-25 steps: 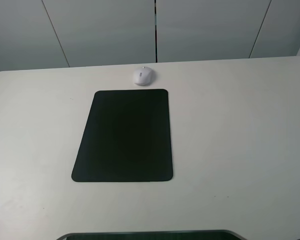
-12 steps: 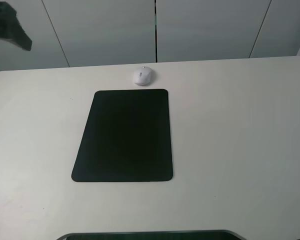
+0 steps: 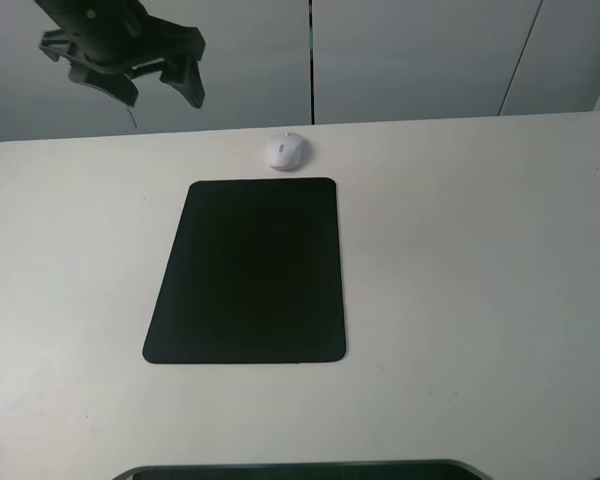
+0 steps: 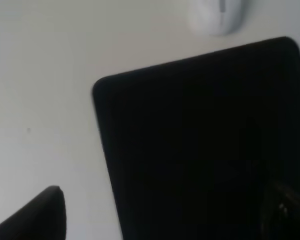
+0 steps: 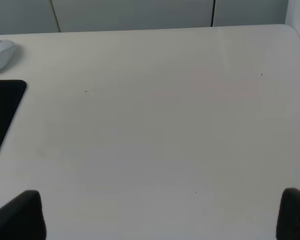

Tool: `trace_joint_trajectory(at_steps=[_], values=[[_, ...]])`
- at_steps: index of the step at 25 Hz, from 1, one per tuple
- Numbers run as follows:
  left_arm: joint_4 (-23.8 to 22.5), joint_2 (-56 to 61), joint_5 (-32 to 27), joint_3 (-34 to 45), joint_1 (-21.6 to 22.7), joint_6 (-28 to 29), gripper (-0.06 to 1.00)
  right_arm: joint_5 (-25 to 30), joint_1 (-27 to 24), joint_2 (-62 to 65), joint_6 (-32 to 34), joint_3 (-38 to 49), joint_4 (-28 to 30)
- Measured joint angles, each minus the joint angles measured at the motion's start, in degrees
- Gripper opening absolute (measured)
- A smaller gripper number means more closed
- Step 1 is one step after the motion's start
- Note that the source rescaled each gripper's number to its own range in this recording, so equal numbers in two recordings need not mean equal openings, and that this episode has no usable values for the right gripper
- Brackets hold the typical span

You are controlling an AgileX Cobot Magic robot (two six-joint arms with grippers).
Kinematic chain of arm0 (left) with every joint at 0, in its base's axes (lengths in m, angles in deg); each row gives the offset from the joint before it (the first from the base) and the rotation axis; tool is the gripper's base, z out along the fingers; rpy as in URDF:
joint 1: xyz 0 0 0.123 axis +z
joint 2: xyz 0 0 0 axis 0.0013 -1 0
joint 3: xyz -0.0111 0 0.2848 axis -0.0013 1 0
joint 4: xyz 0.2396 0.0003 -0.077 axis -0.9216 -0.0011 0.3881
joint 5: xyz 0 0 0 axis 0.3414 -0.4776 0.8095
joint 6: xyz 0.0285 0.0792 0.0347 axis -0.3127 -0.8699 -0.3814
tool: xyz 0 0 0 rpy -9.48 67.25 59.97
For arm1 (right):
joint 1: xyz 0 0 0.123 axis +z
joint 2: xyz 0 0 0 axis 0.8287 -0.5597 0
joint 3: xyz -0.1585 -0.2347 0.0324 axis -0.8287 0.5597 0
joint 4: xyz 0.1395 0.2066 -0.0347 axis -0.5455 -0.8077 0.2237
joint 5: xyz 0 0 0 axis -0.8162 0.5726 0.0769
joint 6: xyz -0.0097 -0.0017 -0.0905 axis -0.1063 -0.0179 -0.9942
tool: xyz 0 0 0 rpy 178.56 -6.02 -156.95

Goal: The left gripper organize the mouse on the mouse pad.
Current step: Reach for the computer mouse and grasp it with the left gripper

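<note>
The white mouse (image 3: 286, 151) sits on the table just beyond the far edge of the black mouse pad (image 3: 250, 270), off the pad. My left gripper (image 3: 158, 90) hangs open in the air at the upper left, to the left of the mouse and well above the table. In the left wrist view the mouse (image 4: 219, 15) lies past the mouse pad (image 4: 200, 140), and both dark fingertips (image 4: 40, 215) stand far apart with nothing between them. The right gripper (image 5: 155, 215) is open over bare table, with the mouse (image 5: 0, 54) and a pad corner (image 5: 2, 107) far off.
The pale table (image 3: 480, 280) stretches wide to the right of the pad. Grey wall panels (image 3: 410, 50) rise behind its far edge. A dark curved edge (image 3: 300, 470) shows at the bottom of the exterior view.
My left gripper has entered from the upper left and moved right toward the mouse, now fully in view and open. Mouse and pad have not moved.
</note>
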Motion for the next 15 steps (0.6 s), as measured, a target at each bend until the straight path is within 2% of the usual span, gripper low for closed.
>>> trace_joint_trajectory(at_steps=[10,15], values=[[0.0,-17.95,-1.46,-14.98,-1.76,0.45,1.0,0.0,0.0,0.0,0.0,0.0,0.0],[-1.76,-24.0,-2.87,-24.01,-1.76,2.77,1.0,0.0,0.0,0.0,0.0,0.0,0.0]])
